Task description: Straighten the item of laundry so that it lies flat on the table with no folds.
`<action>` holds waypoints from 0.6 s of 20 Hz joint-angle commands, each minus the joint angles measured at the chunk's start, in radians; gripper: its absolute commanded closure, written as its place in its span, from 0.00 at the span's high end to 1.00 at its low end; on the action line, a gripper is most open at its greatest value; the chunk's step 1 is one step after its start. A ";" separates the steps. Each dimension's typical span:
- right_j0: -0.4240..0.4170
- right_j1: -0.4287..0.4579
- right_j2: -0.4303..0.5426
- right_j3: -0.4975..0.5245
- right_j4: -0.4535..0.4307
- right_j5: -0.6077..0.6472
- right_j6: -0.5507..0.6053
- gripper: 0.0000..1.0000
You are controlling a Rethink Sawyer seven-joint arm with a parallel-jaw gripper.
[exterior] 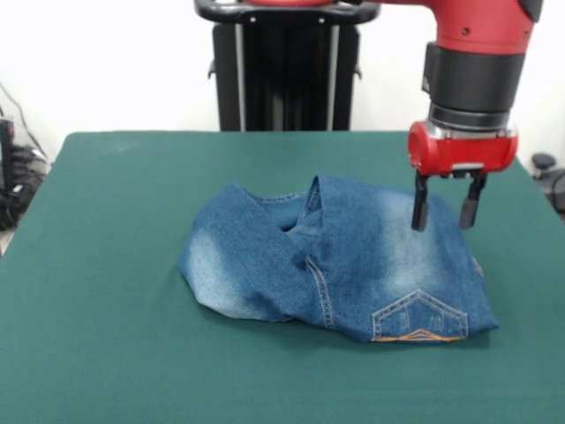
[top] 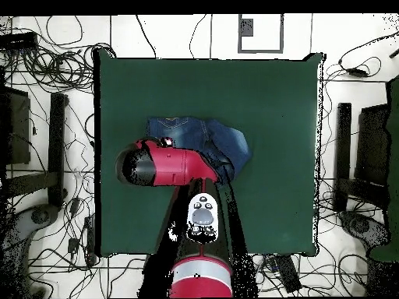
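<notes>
Hovering at three o'clock over bunched jeans [exterior: 335, 265], gripper [exterior: 443, 210] fingers apart, empty. Risking a multi-layer pinch on closing here, dragging the heap across table [exterior: 106, 336], folds intact.

You are looking at jeans [exterior: 353, 256] of blue denim cloth, coarse and matt, showing faded whitish patches directly below the gripper [exterior: 444, 209] and tan stitching along the seams. The table [exterior: 106, 336] spreading out under the hand is wearing a dark green cloth top, matt and smooth. The gripper's fingers [exterior: 420, 209] are looking like dark matt plastic, and the red shell just above them is shining, smooth and glossy.
</notes>
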 commanded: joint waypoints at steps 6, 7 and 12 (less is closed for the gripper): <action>0.047 0.046 0.008 -0.038 0.057 0.030 0.230 1.00; 0.049 0.042 0.007 -0.031 0.056 0.030 0.232 1.00; 0.065 0.037 0.004 -0.003 0.063 0.032 0.248 1.00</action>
